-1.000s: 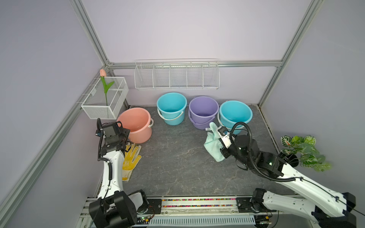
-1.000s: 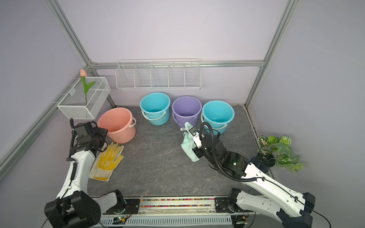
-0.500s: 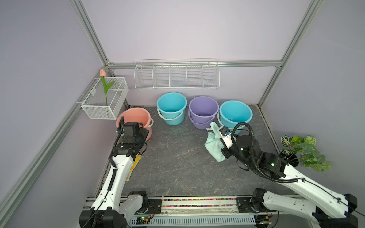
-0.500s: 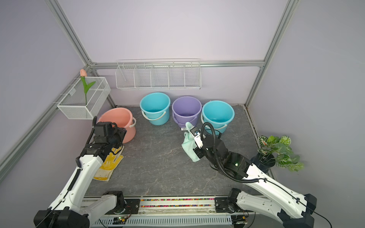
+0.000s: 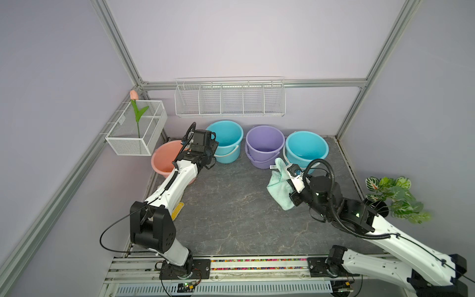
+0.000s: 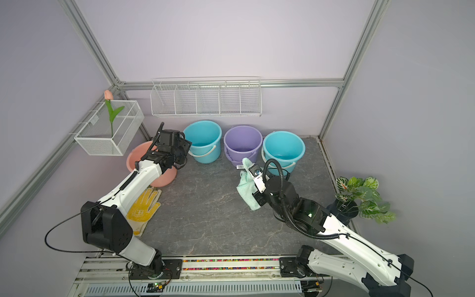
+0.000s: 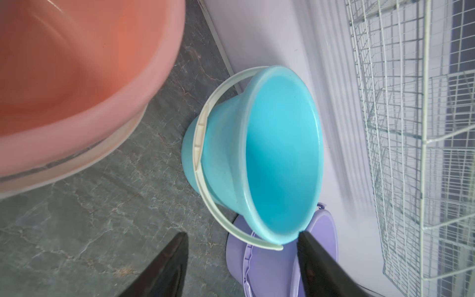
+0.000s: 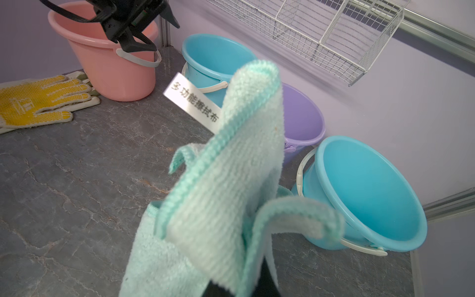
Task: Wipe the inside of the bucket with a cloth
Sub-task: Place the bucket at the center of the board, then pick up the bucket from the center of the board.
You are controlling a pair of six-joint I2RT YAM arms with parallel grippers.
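**While the Cloth Is Carried: Bucket Not Yet Entered**

Although the right claw (image 8: 241, 285) is clenched on the cloth (image 5: 279, 187), no wiping has begun. The cloth hangs right of centre in both top views, just in front of the purple bucket (image 5: 264, 144) and beside the right-hand turquoise bucket (image 5: 305, 149), outside every bucket. The left claw (image 7: 241, 234) stands released and empty near the rim of the left-hand turquoise bucket (image 7: 280, 159), which fills centre frame in the left wrist view. Its probable purpose is to steady that bucket.

Next move: carry the cloth over a rim, lower it inside, and press it against the wall. Which bucket is intended cannot be told.

Writing: the cloth's white label (image 8: 192, 102) reads 多功能擦拭布. The glove (image 6: 144, 208) bears a printed mark, illegible.
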